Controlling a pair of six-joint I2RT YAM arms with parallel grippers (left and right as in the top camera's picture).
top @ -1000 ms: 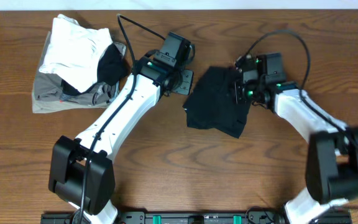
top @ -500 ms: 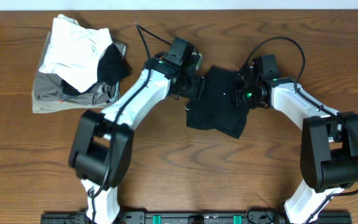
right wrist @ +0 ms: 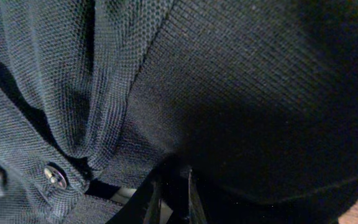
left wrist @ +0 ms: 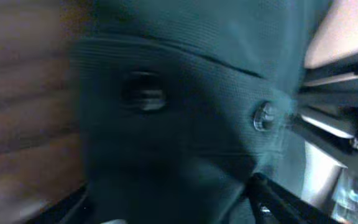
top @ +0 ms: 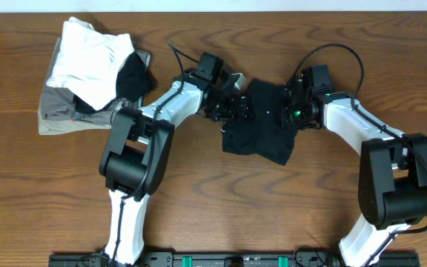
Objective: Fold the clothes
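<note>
Lying bunched at the upper middle of the overhead frame on the brown wooden table (top: pixel 213 208), the black buttoned shirt of soft knit fabric (top: pixel 262 130) runs its long axis top to bottom, leaning lower right; you have the left gripper (top: pixel 233 109) at its upper left edge, fingers spread apart, gripping nothing; the right gripper (top: pixel 285 113) sits on its upper right edge, fingers nearly together, and you cannot tell whether they pinch fabric; both arms flank it about equally near, so the fold likely turns across that axis.

The black shirt (right wrist: pixel 241 93) spills past both wrist views, blurred in the left.
</note>
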